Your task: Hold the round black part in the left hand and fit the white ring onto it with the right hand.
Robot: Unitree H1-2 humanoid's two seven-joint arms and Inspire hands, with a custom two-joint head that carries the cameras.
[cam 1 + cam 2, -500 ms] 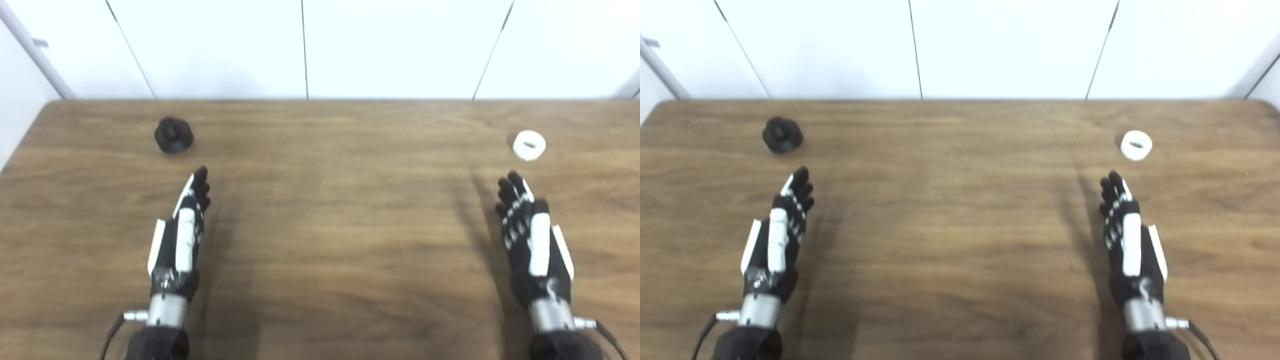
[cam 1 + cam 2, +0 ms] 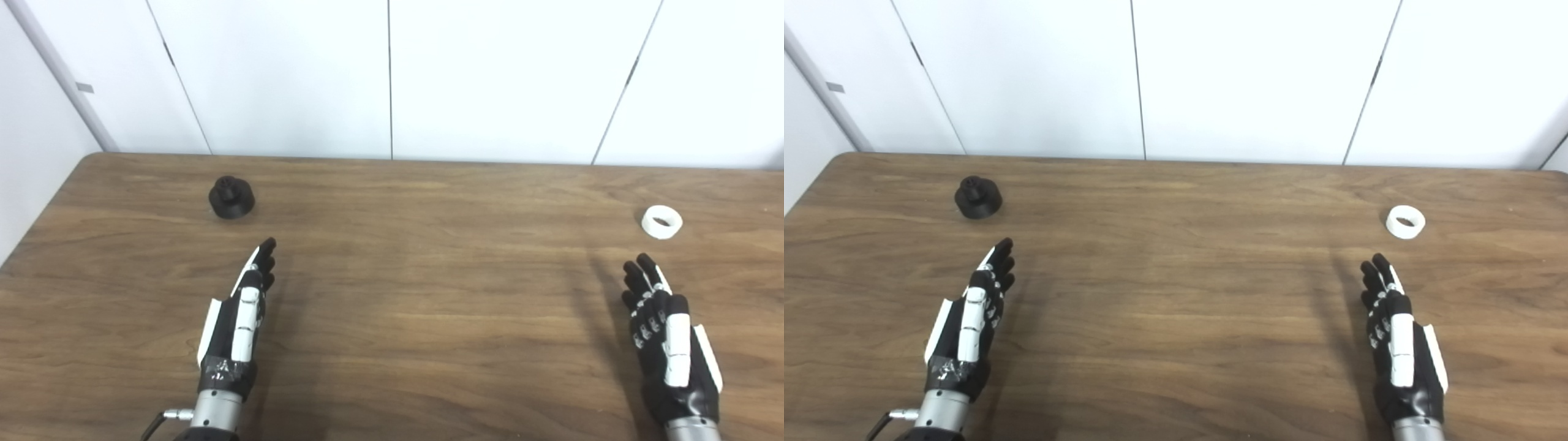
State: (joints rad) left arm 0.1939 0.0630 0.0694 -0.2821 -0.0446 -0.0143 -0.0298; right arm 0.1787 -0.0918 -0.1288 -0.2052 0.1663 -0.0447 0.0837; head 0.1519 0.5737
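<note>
Table: brown wood grain, white panelled wall behind its far edge
Black part: round, stands upright on the table at far left, a small knob on top; nothing touches it
White ring: lies flat on the table at far right, hole facing up, on its own
Left hand: above the near left of the table, fingers stretched forward and close together, holding nothing; fingertips point toward the black part but are well apart from it
Right hand: above the near right of the table, fingers extended and slightly fanned, holding nothing; the ring sits beyond its fingertips, near but not touching
Containers: none seen
Between the hands: bare wood with the hands' shadows on it
Path: open table between each hand and its part
</note>
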